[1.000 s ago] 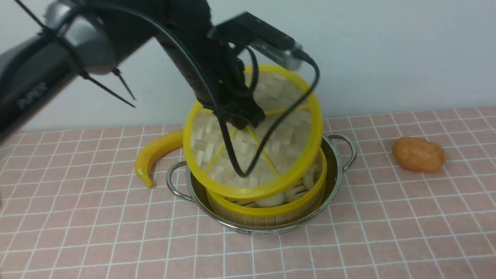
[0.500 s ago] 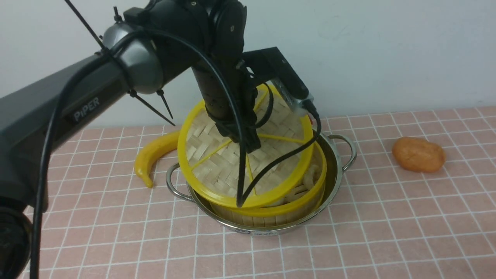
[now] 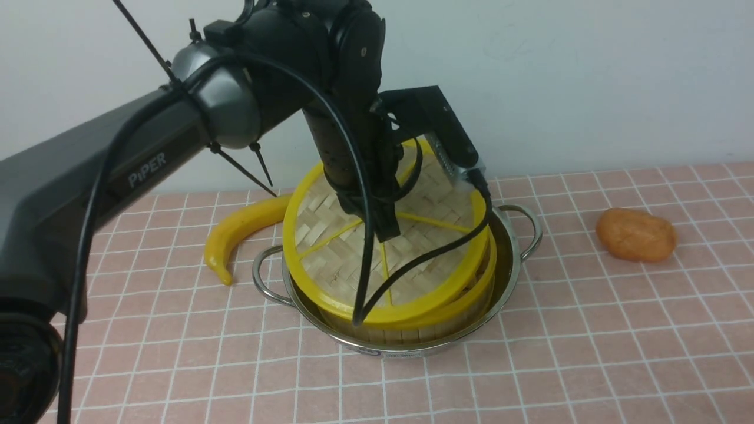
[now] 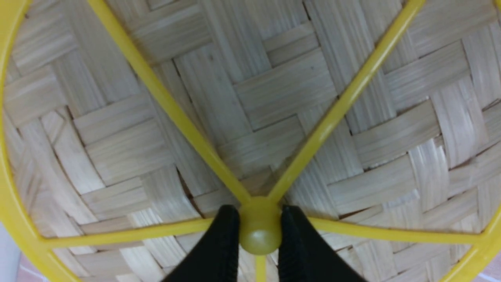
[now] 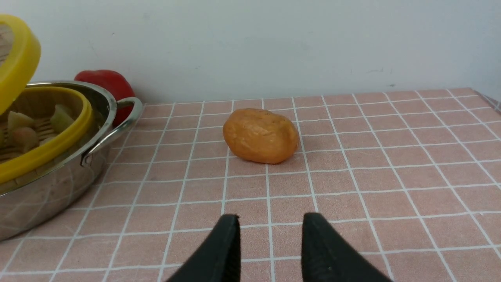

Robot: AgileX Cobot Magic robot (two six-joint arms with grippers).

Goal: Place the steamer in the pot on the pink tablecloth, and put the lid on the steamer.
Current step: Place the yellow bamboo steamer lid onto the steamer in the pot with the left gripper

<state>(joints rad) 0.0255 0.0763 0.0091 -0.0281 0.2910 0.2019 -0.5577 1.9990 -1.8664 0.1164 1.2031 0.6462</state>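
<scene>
1. Already the steamer [image 3: 406, 334] sits in the pot [image 3: 511, 259], which stands on the tablecloth [image 3: 589, 330]; that half of the job looks done. The right wrist view shows pieces of food on its slatted floor.
2. Left to do: the lid [image 3: 330, 259] hangs over the steamer but is not seated. It is tilted, with its near edge low at the steamer's front rim and its far edge raised. Whether the low edge touches the rim I cannot tell. From the right wrist view there is a clear gap between the two yellow rims on that side.
3. The left gripper [image 3: 386, 231] grasps the lid by its hub [image 4: 260, 235]. In the left wrist view a black finger presses on either side of the knob, and the spokes run out from between them.
4. The right gripper [image 5: 270, 225] is released and holds nothing. It hangs low over the cloth, well apart from the pot, with an orange lump [image 5: 261, 135] beyond it.
5. By my judgement, only levelling the lid, lowering it squarely onto the steamer's rim and letting go remain.
</scene>
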